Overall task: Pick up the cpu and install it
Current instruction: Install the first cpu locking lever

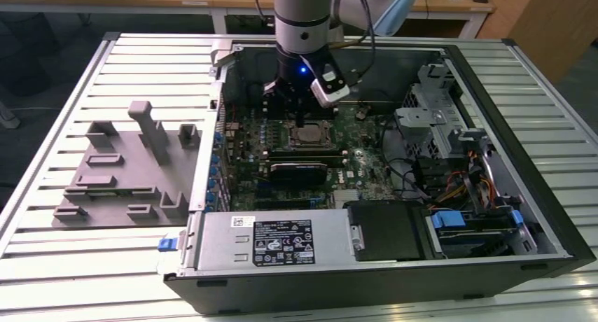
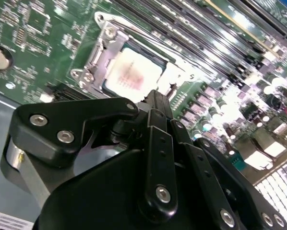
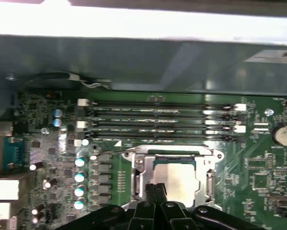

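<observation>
Silvery-grey metal, the small square cpu (image 3: 181, 179) lies in the dark metal-framed socket (image 3: 138, 165) on the green motherboard (image 3: 258, 163), my black gripper (image 3: 155, 188) just above its edge, fingers (image 2: 159, 108) pressed together, empty. I fear a nudge could skew it on the contacts; the linkage hides its near edge, so seating is unclear

In the exterior view the arm (image 1: 301, 14) is cut off by the top edge of the frame. The slatted counter (image 1: 56, 266) runs out at the bottom and lower left. Near the frame's centre the pincer (image 1: 299, 119) hides part of the cpu (image 1: 309, 135), which is too small there to tell how it is seated. In the first wrist view the pincer (image 3: 155, 189) covers one edge of the cpu (image 3: 182, 179). In the second wrist view the pincer (image 2: 158, 98) overlaps a corner of the cpu (image 2: 131, 74), whose top is washed out by glare.
</observation>
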{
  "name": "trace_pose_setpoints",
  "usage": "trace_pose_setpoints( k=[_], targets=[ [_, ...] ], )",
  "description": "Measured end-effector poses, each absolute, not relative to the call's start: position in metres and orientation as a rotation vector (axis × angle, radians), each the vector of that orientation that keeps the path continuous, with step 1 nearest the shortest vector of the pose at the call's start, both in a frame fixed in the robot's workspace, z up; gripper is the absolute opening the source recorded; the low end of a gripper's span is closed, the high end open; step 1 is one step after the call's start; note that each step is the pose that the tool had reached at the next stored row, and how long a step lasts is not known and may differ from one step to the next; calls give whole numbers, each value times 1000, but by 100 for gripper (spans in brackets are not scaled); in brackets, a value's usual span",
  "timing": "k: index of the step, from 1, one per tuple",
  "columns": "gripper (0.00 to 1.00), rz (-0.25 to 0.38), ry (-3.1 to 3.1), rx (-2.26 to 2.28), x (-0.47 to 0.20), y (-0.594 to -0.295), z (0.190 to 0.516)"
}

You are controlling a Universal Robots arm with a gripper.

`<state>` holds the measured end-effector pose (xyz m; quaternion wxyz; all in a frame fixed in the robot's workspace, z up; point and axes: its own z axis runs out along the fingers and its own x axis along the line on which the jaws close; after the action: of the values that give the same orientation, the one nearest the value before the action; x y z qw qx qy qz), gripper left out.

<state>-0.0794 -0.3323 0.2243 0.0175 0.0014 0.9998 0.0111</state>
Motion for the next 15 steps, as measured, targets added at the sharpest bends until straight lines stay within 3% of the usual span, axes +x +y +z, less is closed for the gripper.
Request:
trace_pose_setpoints(
  k=[15],
  targets=[
    [11,38,3106,5,-110,-332,224]
  ],
)
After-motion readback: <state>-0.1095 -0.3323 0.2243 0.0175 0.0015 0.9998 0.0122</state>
